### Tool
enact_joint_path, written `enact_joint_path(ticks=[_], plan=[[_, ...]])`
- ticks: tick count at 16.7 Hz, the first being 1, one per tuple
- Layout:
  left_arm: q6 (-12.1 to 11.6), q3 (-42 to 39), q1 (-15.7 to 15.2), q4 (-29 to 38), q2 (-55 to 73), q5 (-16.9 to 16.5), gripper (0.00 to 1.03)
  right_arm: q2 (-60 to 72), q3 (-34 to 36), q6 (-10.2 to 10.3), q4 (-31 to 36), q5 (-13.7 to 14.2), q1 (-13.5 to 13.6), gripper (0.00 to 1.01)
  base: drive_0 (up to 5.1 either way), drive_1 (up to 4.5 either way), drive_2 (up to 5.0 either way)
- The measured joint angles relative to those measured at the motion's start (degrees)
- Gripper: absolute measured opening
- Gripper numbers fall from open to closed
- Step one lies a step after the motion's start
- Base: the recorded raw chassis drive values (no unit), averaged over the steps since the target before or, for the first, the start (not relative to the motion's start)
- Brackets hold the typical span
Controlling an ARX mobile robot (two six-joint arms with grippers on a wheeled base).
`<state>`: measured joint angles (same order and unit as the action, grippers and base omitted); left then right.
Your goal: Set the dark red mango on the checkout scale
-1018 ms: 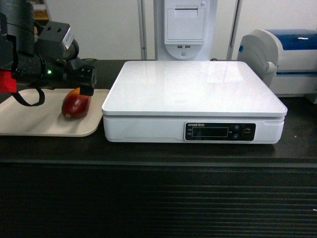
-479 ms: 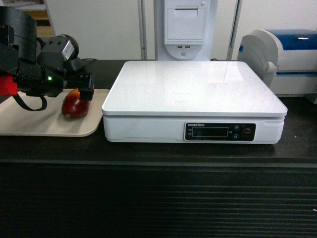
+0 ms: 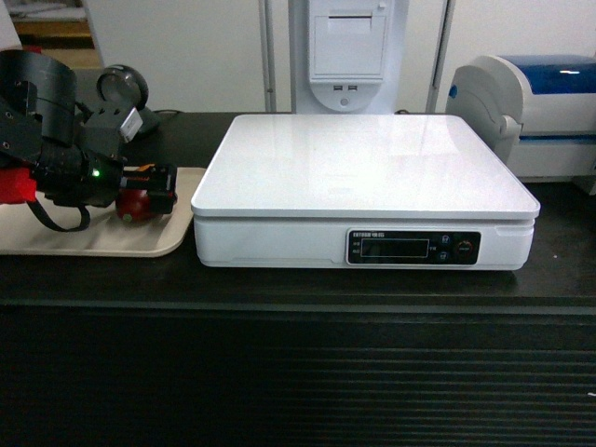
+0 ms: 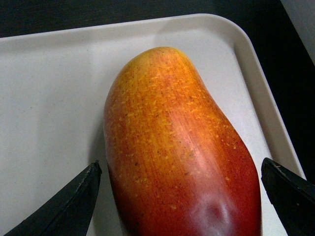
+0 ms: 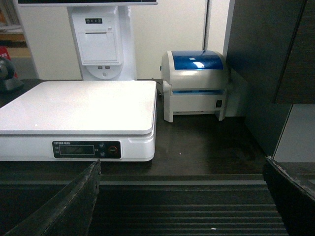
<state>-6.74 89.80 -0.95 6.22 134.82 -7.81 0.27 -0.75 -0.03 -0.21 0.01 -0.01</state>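
Note:
The dark red mango [image 3: 137, 207] lies on a beige tray [image 3: 74, 237] at the left of the black checkout counter [image 3: 298, 372]. My left gripper [image 3: 154, 191] is down over it and hides most of it in the head view. In the left wrist view the mango [image 4: 177, 147] fills the space between the black fingertips [image 4: 74, 196]; the left gripper [image 4: 180, 164] is open, with a thin gap at each side. The white scale [image 3: 363, 163] stands right of the tray with nothing on top. My right gripper [image 5: 182, 164] is open in front of the counter's ribbed face, out of the head view.
A white-and-blue printer [image 3: 540, 102] sits at the back right, beside the scale [image 5: 78, 105]. A white receipt terminal [image 3: 346, 51] rises behind the scale. The tray's raised rim [image 4: 256, 73] runs close along the mango's right side. A dark panel [image 5: 266, 59] stands right of the printer.
My left gripper has dropped from above the mango down to tray level, its fingers now on either side of the fruit. The mango has not moved.

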Motion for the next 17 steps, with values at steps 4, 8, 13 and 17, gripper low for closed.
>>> enact_joint_path(ticks=[4, 8, 13, 17], plan=[[-0.61, 0.24, 0.00, 0.46, 0.13, -0.26, 0.65, 0.00, 0.00, 0.00, 0.00, 0.00, 0.00, 0.98, 0.0, 0.00, 0.0], [-0.83, -1.70, 0.00, 1.99, -0.87, -0.13, 0.64, 0.00, 0.00, 0.00, 0.00, 0.00, 0.00, 0.98, 0.0, 0.00, 0.0], [0.94, -12.61, 2.29, 8.90, -14.93, 0.92, 0.64, 0.00, 0.00, 0.00, 0.00, 0.00, 0.00, 0.98, 0.0, 0.00, 0.0], [3.48, -22.84, 11.04, 13.22, -29.00, 1.90, 0.63, 0.00, 0.00, 0.00, 0.00, 0.00, 0.00, 0.98, 0.0, 0.00, 0.0]])
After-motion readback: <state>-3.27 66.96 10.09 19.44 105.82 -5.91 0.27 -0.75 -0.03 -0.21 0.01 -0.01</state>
